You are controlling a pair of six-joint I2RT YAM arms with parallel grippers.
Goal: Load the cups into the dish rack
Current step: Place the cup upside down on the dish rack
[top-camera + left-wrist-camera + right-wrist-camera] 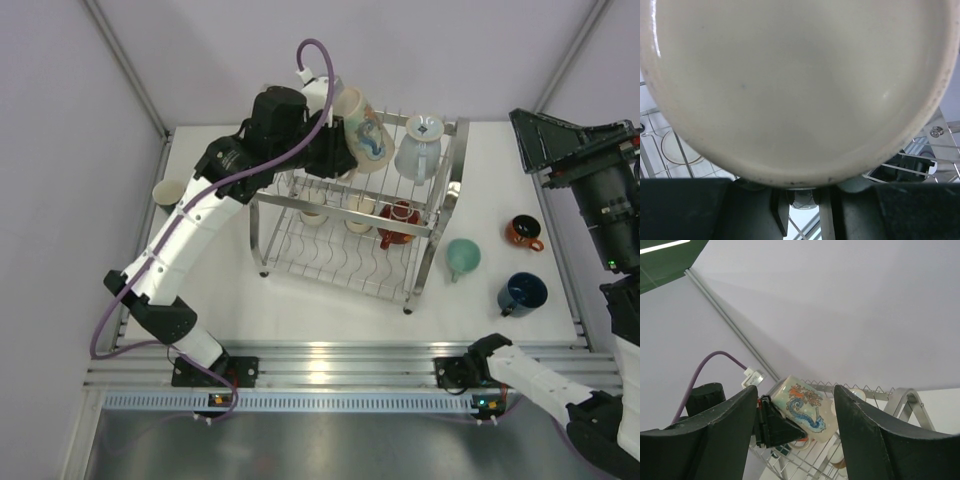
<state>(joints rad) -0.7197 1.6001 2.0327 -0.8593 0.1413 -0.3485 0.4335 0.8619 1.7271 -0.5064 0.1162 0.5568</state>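
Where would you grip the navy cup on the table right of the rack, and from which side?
Probably the rim of the navy cup, on the side away from its handle, coming straight down from above. It appears to stand mouth up, so its wall can be pinched inside and out, and the handle juts toward the near left.

Printed cup (368, 135) tilted above dish rack (452, 180) top tier; mint cup (462, 258) nr.

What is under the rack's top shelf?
Two cream cups and a red cup sit on the lower shelf. The left arm hides the back-left corner of the rack.
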